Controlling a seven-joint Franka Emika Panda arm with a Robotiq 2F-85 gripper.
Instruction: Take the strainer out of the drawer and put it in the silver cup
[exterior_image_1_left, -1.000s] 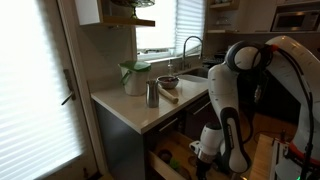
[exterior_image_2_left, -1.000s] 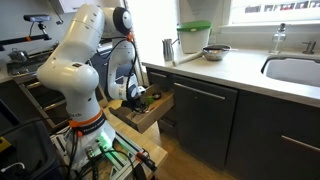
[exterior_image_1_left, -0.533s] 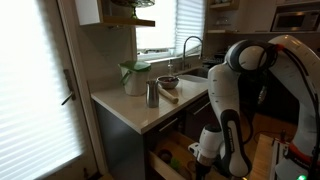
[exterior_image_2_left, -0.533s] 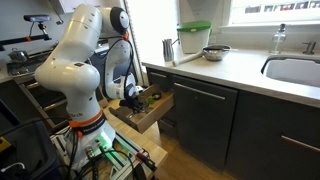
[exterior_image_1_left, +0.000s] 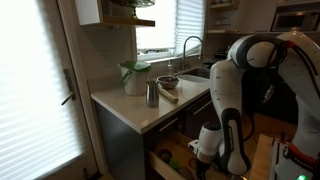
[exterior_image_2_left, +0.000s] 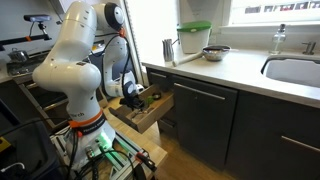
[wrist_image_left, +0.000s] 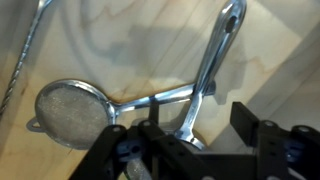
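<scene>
The strainer (wrist_image_left: 72, 113) lies on the pale wood floor of the open drawer (wrist_image_left: 285, 60), its mesh bowl at the left and its slim handle pointing right. My gripper (wrist_image_left: 190, 135) is open low over the drawer. Its fingers straddle the end of the strainer handle and the lower end of a long metal utensil (wrist_image_left: 215, 55). In both exterior views the gripper (exterior_image_1_left: 203, 150) (exterior_image_2_left: 135, 93) is down in the drawer (exterior_image_1_left: 172, 157) (exterior_image_2_left: 150, 118). The silver cup (exterior_image_1_left: 152, 94) (exterior_image_2_left: 168, 50) stands upright on the counter above.
A white jug with green lid (exterior_image_1_left: 134, 77) (exterior_image_2_left: 194, 40), a round metal bowl (exterior_image_1_left: 168, 82) (exterior_image_2_left: 216, 52) and a wooden utensil (exterior_image_1_left: 169, 95) sit near the cup. The sink (exterior_image_2_left: 295, 70) and faucet (exterior_image_1_left: 188, 48) are farther along. A metal utensil with a twisted handle (wrist_image_left: 25, 50) lies at the drawer's left.
The upper arm has shifted slightly. The gripper stays low in the drawer, still open.
</scene>
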